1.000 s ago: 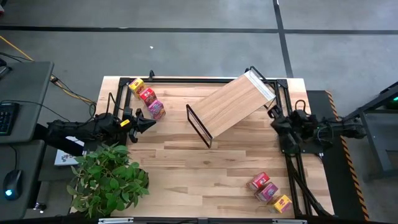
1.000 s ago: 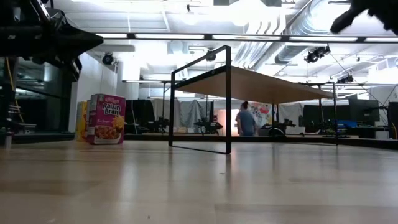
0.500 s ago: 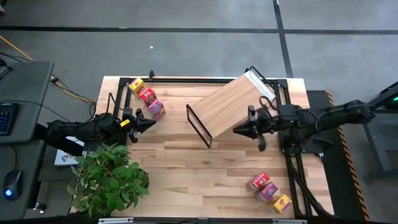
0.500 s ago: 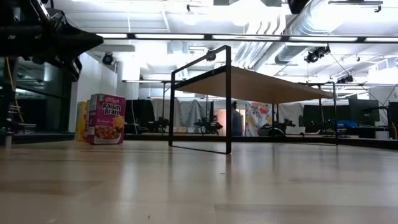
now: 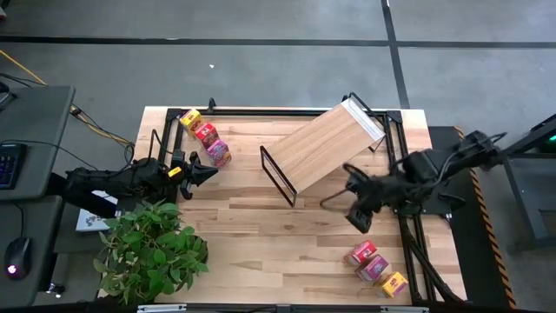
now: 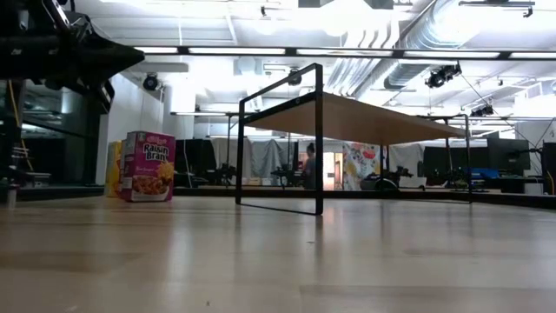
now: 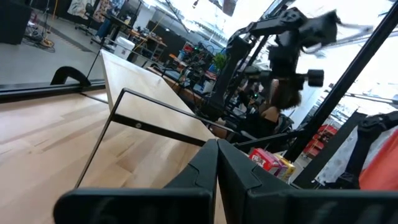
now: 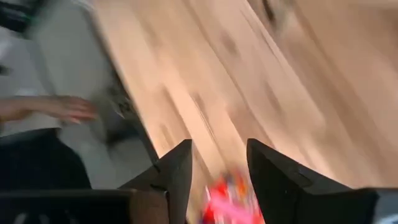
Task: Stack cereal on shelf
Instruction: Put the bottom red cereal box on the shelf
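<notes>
A: Grey floor runs around the plank table [image 5: 261,235] in the high view, with a leafy plant [image 5: 152,248] at the lower left. Where's the shelf?

B: The shelf [image 5: 323,149] lies slanted across the upper middle of the frame, its black wire end [image 5: 278,176] toward the centre. In the low view it stands on the tabletop [image 6: 278,261] with a person in the room far behind.

A: And the cereal?

B: Three boxes sit in a row at the upper left [image 5: 204,135], yellow, red, then pink. Three more are at the lower right [image 5: 375,266], red, pink, yellow. None is on the shelf.

A: The arms?

B: The left gripper [image 5: 208,172] is at the left edge, just below the upper-left boxes, fingers pressed together, nothing between them. The right gripper [image 5: 356,213] hangs right of centre, above the lower-right boxes; its wrist view shows the two fingers [image 8: 177,171] apart with a red box [image 8: 227,199] blurred beyond them, not gripped.
</notes>
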`<state>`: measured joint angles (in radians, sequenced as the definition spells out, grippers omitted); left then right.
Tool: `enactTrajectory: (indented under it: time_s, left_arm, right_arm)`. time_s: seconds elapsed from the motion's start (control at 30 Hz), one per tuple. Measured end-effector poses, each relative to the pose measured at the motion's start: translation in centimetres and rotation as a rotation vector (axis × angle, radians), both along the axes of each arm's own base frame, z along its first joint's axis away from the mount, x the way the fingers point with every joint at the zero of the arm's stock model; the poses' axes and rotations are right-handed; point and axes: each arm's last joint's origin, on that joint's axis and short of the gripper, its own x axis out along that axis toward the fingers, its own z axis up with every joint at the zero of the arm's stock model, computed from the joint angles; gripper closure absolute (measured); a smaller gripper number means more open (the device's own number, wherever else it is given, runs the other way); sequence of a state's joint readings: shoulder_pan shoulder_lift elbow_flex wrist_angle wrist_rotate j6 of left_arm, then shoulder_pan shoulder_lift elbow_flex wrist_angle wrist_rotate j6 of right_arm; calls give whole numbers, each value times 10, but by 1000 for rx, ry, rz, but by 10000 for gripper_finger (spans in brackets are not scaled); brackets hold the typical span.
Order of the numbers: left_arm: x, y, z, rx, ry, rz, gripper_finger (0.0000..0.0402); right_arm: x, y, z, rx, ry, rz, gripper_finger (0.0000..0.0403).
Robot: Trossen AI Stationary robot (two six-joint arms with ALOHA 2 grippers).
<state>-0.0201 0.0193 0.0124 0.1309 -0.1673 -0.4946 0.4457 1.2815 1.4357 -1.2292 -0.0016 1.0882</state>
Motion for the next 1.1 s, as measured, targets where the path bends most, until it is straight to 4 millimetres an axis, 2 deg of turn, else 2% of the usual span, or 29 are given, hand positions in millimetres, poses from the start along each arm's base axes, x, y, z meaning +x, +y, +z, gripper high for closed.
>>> enactTrajectory:
  time_s: [0.13, 0.47, 0.63, 0.93, 1.1]
  left_arm:
    - [0, 0, 0, 0, 0, 0, 401]
    - [0, 0, 0, 0, 0, 0, 401]
    - [0, 0, 0, 0, 0, 0, 401]
    - [0, 0, 0, 0, 0, 0, 401]
    - [0, 0, 0, 0, 0, 0, 401]
  right_arm:
    - [-11, 27, -10, 38, 181, -66, 256]
    - [-22, 83, -40, 41, 339, -189, 256]
    - [-20, 101, -54, 21, 377, -223, 256]
    - [-10, 125, -80, -41, 395, -155, 260]
    - [-6, 129, -88, -69, 411, -119, 303]
